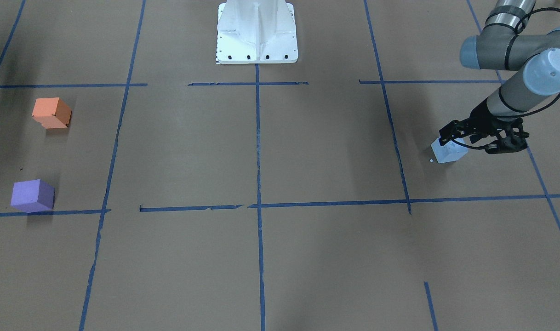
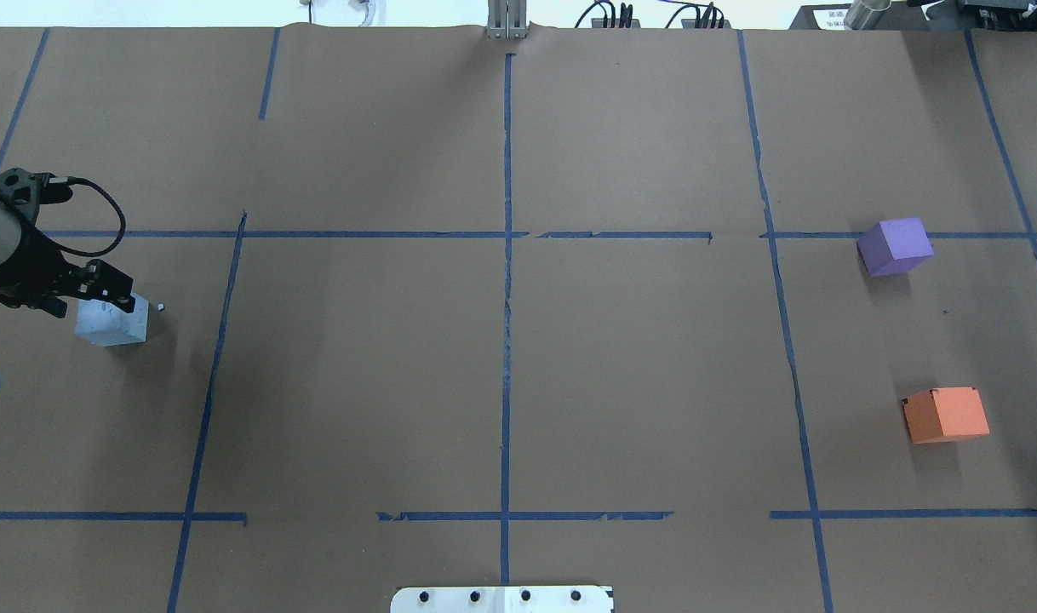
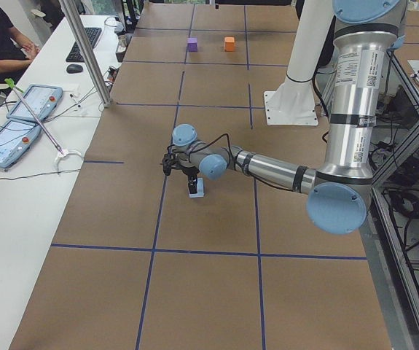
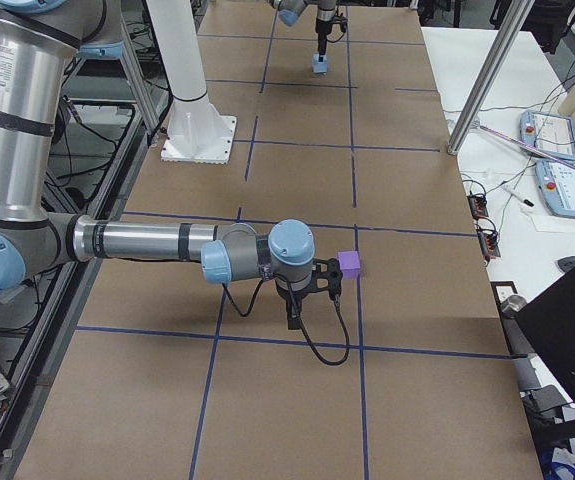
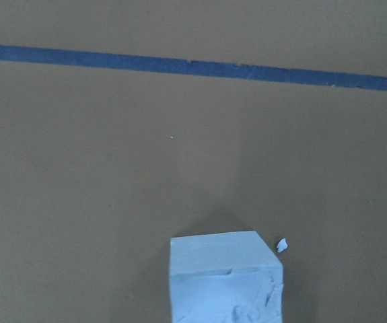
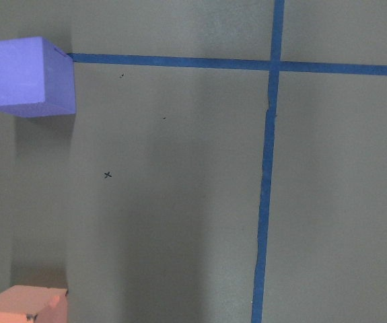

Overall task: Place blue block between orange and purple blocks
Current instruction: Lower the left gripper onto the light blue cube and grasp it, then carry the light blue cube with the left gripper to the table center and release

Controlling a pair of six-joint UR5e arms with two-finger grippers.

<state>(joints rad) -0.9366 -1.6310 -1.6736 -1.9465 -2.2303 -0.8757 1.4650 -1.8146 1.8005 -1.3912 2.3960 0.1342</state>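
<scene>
Pale blue foam cube (image 1: 449, 152) is sitting flat on the brown paper-covered tabletop (image 1: 307, 151), far over on the robot's left side, with one white crumb (image 1: 431, 160) lying just beside it. Left claw (image 1: 451, 140) is hanging right at the cube's top, tips touching it or nearly so. It's spread open; the left wrist camera is showing only the cube at the frame's bottom edge, no fingers. Orange foam cube (image 1: 52, 112) and purple foam cube (image 1: 32, 196) are sitting on the opposite side, well apart from the blue one, with a gap between them. Right claw (image 4: 302, 305) is hanging well above the table, off to the side of the purple cube, pointing down — it's showing only in the right side view, so can't tell its state.
</scene>
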